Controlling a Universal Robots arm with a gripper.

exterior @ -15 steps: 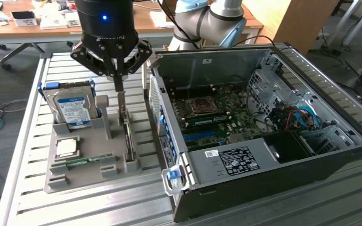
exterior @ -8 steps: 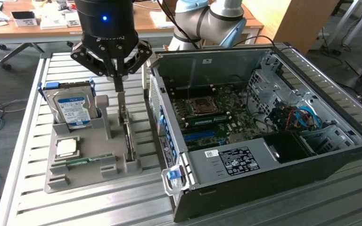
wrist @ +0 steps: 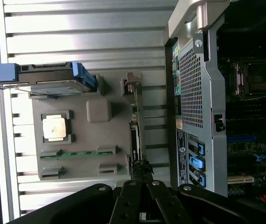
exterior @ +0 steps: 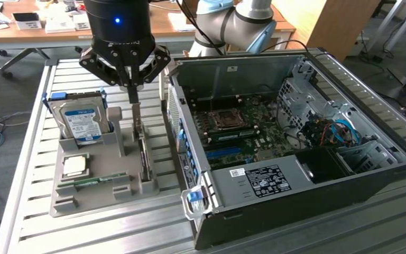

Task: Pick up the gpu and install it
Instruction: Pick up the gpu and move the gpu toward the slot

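— Exterior view first. Where's the gpu (exterior: pixel 144 159)?

— On the grey holder (exterior: pixel 118 159), in the slot on the side nearest the open computer case (exterior: pixel 224 74). It stands on its long edge, flat faces upright. The holder sits on the slatted counter (exterior: pixel 69 233).

— Long axis?

— It runs the length of the holder, parallel to the case's side wall, far to near in the exterior view. One face looks toward the case, the other toward the hard drive (exterior: pixel 83 124) side. The silvery bracket end points to the hard-drive end of the holder. The dark board runs toward the near end.

— Claw?

— The claw (exterior: pixel 129 91) hangs straight down over the gpu, fingers drawn together to a point. As far as both views show, it is shut on nothing, above the upper edge. The lower edge sits down in the holder.

— Wrist view agree?

— Yes. The gpu (wrist: pixel 134 135) shows edge-on there, a thin dark line just beside the case's perforated rear panel. The claw (wrist: pixel 142 175) tips meet right above it.

— Neighbours?

— The hard drive stands upright in blue rails. The processor chip (exterior: pixel 74 165) lies flat and the green memory stick (exterior: pixel 93 181) is in its groove. All are apart from the gpu.
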